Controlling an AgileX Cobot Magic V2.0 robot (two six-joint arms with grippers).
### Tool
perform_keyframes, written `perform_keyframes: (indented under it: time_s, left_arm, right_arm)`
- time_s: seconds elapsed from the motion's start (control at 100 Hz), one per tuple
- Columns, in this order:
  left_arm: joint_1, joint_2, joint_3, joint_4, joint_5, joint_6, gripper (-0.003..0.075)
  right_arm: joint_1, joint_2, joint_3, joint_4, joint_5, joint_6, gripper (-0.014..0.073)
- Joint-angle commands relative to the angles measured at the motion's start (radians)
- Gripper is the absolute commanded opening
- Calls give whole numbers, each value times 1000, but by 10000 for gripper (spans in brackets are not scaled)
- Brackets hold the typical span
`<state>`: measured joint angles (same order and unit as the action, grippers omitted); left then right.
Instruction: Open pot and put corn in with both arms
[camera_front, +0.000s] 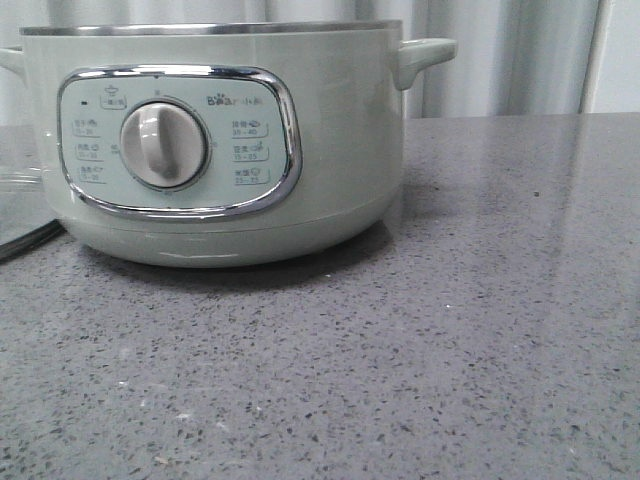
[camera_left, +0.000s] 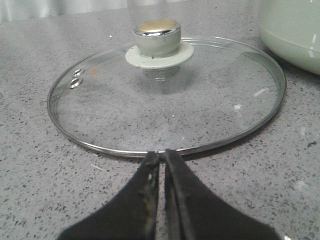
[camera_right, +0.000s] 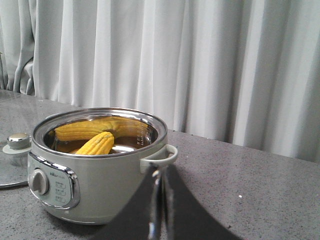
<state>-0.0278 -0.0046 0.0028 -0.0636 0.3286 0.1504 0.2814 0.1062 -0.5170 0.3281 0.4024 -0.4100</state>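
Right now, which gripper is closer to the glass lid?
Left. The left gripper has its shut jaws right at the rim of the glass lid lying on the table. The right gripper sits beyond the pot, which stands between it and the lid.

Pale green pot (camera_front: 330, 150), yellow corn (camera_right: 96, 144), speckled grey table (camera_front: 450, 350), white curtain (camera_right: 225, 65).
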Motion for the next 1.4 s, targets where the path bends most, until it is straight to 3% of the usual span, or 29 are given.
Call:
perform_keyframes:
  time_s: [0.0,0.82,0.94,1.12,1.2,1.39]
  left_arm:
    - [2,-33,7,1,-36,-14,-20]
    - [2,-33,7,1,-36,-14,-20]
    - [2,-33,7,1,-36,-14,-20]
    - [2,-33,7,1,-36,-14,-20]
    - [2,-33,7,1,-36,-14,-20]
    - [2,-33,7,1,-36,-14,-20]
  right_arm:
    - [-8,13,-23,1,-82,-9,-74]
    - [-8,13,-3,1,-97,-9,-74]
    - [-19,13,119,1,-249,-9,-74]
    - [-75,13,370,6,-713,-9,-74]
    - [-85,10,454,4,-851,72,-74]
    - [-133,-60,551,-162,-869,263,-74]
